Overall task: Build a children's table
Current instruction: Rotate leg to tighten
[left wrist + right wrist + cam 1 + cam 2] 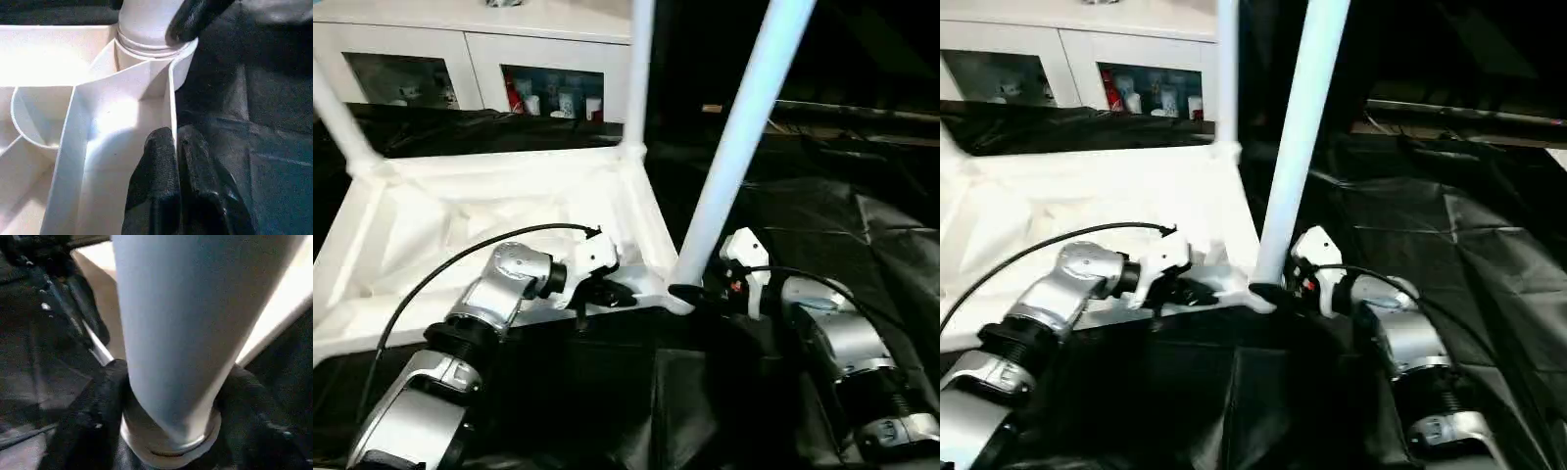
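Black sheeting (862, 245) covers surface; white glass-door cabinet (489, 59) behind, colourful items inside.

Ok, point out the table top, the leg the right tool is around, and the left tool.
table top (460, 211), left eye view, on the ribbed underside.
leg (739, 137), left eye view, midway up the tube.
left tool (177, 161), left wrist view, between its closed fingertips at the top's edge wall.
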Controlling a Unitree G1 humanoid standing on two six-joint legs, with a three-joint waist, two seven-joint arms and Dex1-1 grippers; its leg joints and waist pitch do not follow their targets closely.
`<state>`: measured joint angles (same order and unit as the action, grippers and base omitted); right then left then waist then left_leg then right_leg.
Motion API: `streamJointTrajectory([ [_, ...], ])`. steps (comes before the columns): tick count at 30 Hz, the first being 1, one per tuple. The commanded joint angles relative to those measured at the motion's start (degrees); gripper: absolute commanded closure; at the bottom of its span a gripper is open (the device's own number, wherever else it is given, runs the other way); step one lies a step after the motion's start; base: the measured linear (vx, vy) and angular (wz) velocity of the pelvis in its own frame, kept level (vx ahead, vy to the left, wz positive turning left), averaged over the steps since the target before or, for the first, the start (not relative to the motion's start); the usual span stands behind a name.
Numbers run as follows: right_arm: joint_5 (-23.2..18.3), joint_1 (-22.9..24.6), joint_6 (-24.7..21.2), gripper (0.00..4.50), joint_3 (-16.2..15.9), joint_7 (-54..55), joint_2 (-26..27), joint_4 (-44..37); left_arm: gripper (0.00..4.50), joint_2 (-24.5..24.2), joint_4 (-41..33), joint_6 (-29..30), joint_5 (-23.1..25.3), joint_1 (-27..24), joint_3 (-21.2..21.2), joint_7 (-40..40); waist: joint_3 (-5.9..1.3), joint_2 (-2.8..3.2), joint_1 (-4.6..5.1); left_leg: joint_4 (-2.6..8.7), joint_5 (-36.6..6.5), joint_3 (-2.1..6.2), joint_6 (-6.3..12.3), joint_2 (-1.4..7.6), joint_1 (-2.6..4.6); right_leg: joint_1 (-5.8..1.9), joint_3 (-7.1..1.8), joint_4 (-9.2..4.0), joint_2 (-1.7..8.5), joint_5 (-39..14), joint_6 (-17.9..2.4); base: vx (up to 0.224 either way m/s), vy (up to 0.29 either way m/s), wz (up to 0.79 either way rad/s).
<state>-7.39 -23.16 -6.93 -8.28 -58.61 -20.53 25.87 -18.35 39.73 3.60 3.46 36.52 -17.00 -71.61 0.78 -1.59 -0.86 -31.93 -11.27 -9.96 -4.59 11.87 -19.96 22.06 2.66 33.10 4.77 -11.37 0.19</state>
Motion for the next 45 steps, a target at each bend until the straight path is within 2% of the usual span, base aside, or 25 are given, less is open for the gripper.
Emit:
streamJointTrajectory([
  [1,0.28,0.75,-0.87,2.13,-3.28,-2.44,0.23,0.6,4.5,0.21,1.83,0.87,1.42,-1.08,-3.43,-1.74,-2.01,0.14,-0.17,3.08,-7.91,-0.32,5.46,1.34,-0.03,-2.55,-1.72,-2.39,2.69,1.46,-16.91,0.0,0.0,0.0],
  [3,0.22,0.71,-0.96,2.25,-3.13,-3.03,0.19,0.65,4.5,-0.03,2.02,0.62,1.32,-1.03,-3.2,-1.99,-1.83,0.17,-0.28,3.3,-10.22,-0.32,4.37,1.45,0.09,-2.45,-1.76,-2.73,2.74,-2.69,-16.26,0.0,0.0,0.0],
  [6,0.1,0.9,-1.07,2.33,-3.13,-3.35,0.35,0.52,4.5,-0.15,2.07,0.58,1.34,-1.07,-3.17,-2.08,-1.82,0.21,-0.47,3.39,-11.24,-0.3,3.3,1.53,0.27,-2.32,-1.86,-2.91,2.76,-5.25,-15.47,0.0,0.0,0.0],
  [14,-0.19,3.1,-2.57,2.41,-3.17,-1.35,2.08,-0.5,4.5,0.55,2.89,0.72,2.19,-0.94,-2.49,1.36,-1.95,0.16,-0.88,3.15,-7.89,-0.38,4.09,1.42,0.24,-2.47,-1.84,-2.4,2.68,-0.24,-16.06,0.0,0.0,0.0],
  [15,1.16,3.44,-2.77,2.42,-2.12,5.11,4.51,0.98,4.5,2.03,4.38,0.96,2.96,-0.24,-1.69,6.3,-1.75,0.11,-0.87,3.29,-9.1,-0.39,3.69,1.39,0.24,-2.38,-1.84,-2.67,2.74,-2.36,-15.8,0.0,0.0,0.0],
  [16,2.62,3.42,-3.12,2.42,-0.31,14.24,8.13,3.74,4.5,4.34,5.99,1.46,3.45,0.52,-0.91,11.53,-1.18,0.28,-0.7,3.78,-12.7,-0.39,2.17,1.4,0.35,-1.94,-1.9,-3.39,2.74,-8.49,-14.59,0.0,0.0,0.0],
  [17,2.62,3.42,-3.12,2.42,-0.31,14.24,8.13,3.74,4.5,4.34,5.99,1.46,3.45,0.52,-0.91,11.53,-1.1,0.14,-0.5,3.86,-14.92,-0.33,1.11,1.28,0.46,-1.81,-1.89,-3.65,2.77,-12.67,-13.62,0.0,0.0,0.0],
  [18,2.88,3.42,-3.47,2.43,0.35,17.15,9.4,4.6,4.5,5.16,6.41,1.68,3.52,0.71,-0.73,12.9,-0.82,-0.01,-0.46,4.15,-19.91,0.11,-0.52,1.14,0.88,-1.56,-1.73,-4.55,2.97,-23.14,-10.59,0.0,0.0,0.0],
  [20,3.07,3.47,-3.9,2.43,0.86,19.84,10.54,5.17,4.5,5.94,6.65,1.96,3.51,0.8,-0.65,13.8,-0.76,0.09,-0.34,4.34,-23.55,0.53,-1.36,1.12,1.23,-0.98,-1.82,-5.4,3.08,-30.5,-7.31,-0.065,0.012,-0.05],
  [21,3.23,3.71,-5.24,2.44,1.95,25.56,13.42,5.64,4.5,7.61,6.63,2.68,3.78,0.72,-0.97,15.4,-0.76,0.47,-0.13,4.55,-24.47,0.78,-1.77,1.21,1.19,-0.81,-1.86,-5.6,3.06,-31.38,-6.27,-0.058,0.016,-0.04],
  [22,3.61,3.6,-5.85,2.44,2.56,29.69,15.51,6.19,4.5,8.96,6.59,3.2,4.17,0.68,-1.44,16.65,-0.67,0.34,0.07,4.7,-25.7,0.94,-2.02,1.12,1.08,-0.67,-1.7,-5.78,2.91,-32.1,-5.44,-0.054,0.018,-0.05],
  [23,4.07,3.38,-6.11,2.44,2.89,32.98,17.23,6.8,4.5,10.16,6.51,3.67,4.52,0.64,-1.9,17.69,-0.58,0.69,0.2,4.76,-26.43,1.01,-2.28,1.08,1.12,-0.5,-1.72,-5.87,2.91,-32.61,-5.1,-0.054,0.018,-0.05],
  [24,4.7,3.0,-5.87,2.44,2.92,35.81,18.7,7.59,4.5,11.41,6.5,4.08,4.83,0.64,-2.29,18.85,-0.57,0.38,0.58,4.63,-28.07,1.12,-2.4,0.89,1.34,-0.12,-1.49,-6.26,2.85,-34.44,-4.37,-0.063,0.018,-0.03],
  [26,6.0,2.44,-5.04,2.44,2.26,38.59,20.21,8.48,4.5,13.05,6.52,4.62,5.06,0.64,-2.64,20.43,-0.52,0.63,1.11,4.38,-30.58,1.27,-2.01,0.62,1.82,0.37,-1.24,-6.82,2.82,-36.93,-3.35,0.0,0.0,0.0],
  [27,6.0,2.44,-5.04,2.44,2.26,38.59,20.21,8.48,4.5,13.05,6.52,4.62,5.06,0.64,-2.64,20.43,-0.49,0.57,1.44,4.52,-31.63,1.49,-1.73,0.58,1.79,0.37,-1.04,-6.96,2.71,-37.31,-2.95,0.0,0.0,0.0],
  [28,6.91,2.06,-4.57,2.44,1.62,39.25,21.47,8.71,4.5,14.35,6.59,4.61,5.6,0.51,-3.14,21.24,-0.56,0.75,1.6,4.76,-32.01,1.71,-1.53,0.62,1.45,0.05,-0.94,-6.97,2.71,-36.43,-2.7,0.0,0.0,0.0],
  [30,7.23,1.98,-4.21,2.44,1.19,38.69,21.58,8.72,4.5,14.64,6.38,4.57,5.68,0.33,-3.43,20.87,-0.68,0.73,1.67,4.91,-31.99,1.8,-1.37,0.7,1.4,-0.08,-0.89,-7.01,2.7,-34.54,-2.96,0.0,0.0,0.0],
  [31,7.35,1.96,-3.7,1.76,0.87,38.32,21.55,8.71,4.5,14.83,6.3,4.42,5.7,0.17,-3.67,20.53,-0.68,0.63,1.67,4.96,-32.19,1.74,-1.08,0.63,1.35,0.01,-0.95,-7.0,2.65,-33.63,-3.23,0.0,0.0,0.0],
  [34,6.35,2.17,-3.78,1.76,1.62,38.35,21.54,8.34,4.5,14.73,6.47,4.23,5.69,0.13,-3.58,20.67,-0.77,0.64,1.7,5.03,-31.64,1.59,-0.62,0.66,1.17,0.11,-1.41,-6.78,2.72,-31.12,-4.28,0.0,0.0,0.0],
  [36,5.7,2.28,-3.02,1.46,1.56,34.72,19.39,7.47,4.5,13.07,6.53,2.96,5.23,0.08,-3.21,18.52,-0.78,0.41,1.58,5.08,-30.94,1.44,-0.39,0.75,1.06,0.05,-1.63,-6.61,2.75,-29.42,-5.02,0.0,0.0,0.0],
  [40,3.13,2.48,-3.5,1.46,1.09,24.26,14.23,4.27,4.5,9.21,5.83,1.37,4.53,-0.16,-3.1,12.51,-0.99,0.43,1.4,5.13,-28.62,1.35,0.58,0.88,0.46,-0.69,-1.83,-6.13,2.89,-25.86,-5.93,0.0,0.0,0.0],
  [41,2.24,2.49,-3.52,1.46,0.5,19.58,11.68,2.93,4.5,7.6,5.35,1.39,4.38,-0.31,-3.12,9.89,-1.44,0.2,1.38,4.98,-25.06,1.19,1.18,0.98,-0.07,-1.34,-2.0,-5.37,2.9,-20.87,-7.08,0.0,0.0,0.0],
  [42,1.48,2.52,-3.38,1.46,-0.13,14.8,8.99,1.65,4.5,5.91,4.89,1.16,4.12,-0.5,-3.25,6.94,-1.69,0.19,1.08,4.66,-21.28,0.87,2.06,1.13,-0.24,-1.52,-2.08,-4.93,2.89,-15.68,-8.81,0.0,0.0,0.0],
  [44,1.43,2.52,-3.37,1.46,-0.14,14.53,8.84,1.59,4.5,5.81,4.86,1.11,4.1,-0.52,-3.26,6.74,-1.67,0.32,0.84,4.12,-17.79,0.06,3.75,1.22,0.09,-1.08,-2.15,-4.61,2.84,-10.98,-11.75,0.0,0.0,0.0],
  [45,0.77,2.44,-3.38,1.46,-0.31,10.82,6.79,0.74,4.5,4.4,4.3,0.57,3.64,-0.75,-3.44,3.79,-1.71,0.27,0.7,3.88,-16.18,-0.05,3.95,1.17,-0.13,-1.35,-2.19,-4.34,2.93,-9.88,-12.95,0.067,-0.05,0.09],
])
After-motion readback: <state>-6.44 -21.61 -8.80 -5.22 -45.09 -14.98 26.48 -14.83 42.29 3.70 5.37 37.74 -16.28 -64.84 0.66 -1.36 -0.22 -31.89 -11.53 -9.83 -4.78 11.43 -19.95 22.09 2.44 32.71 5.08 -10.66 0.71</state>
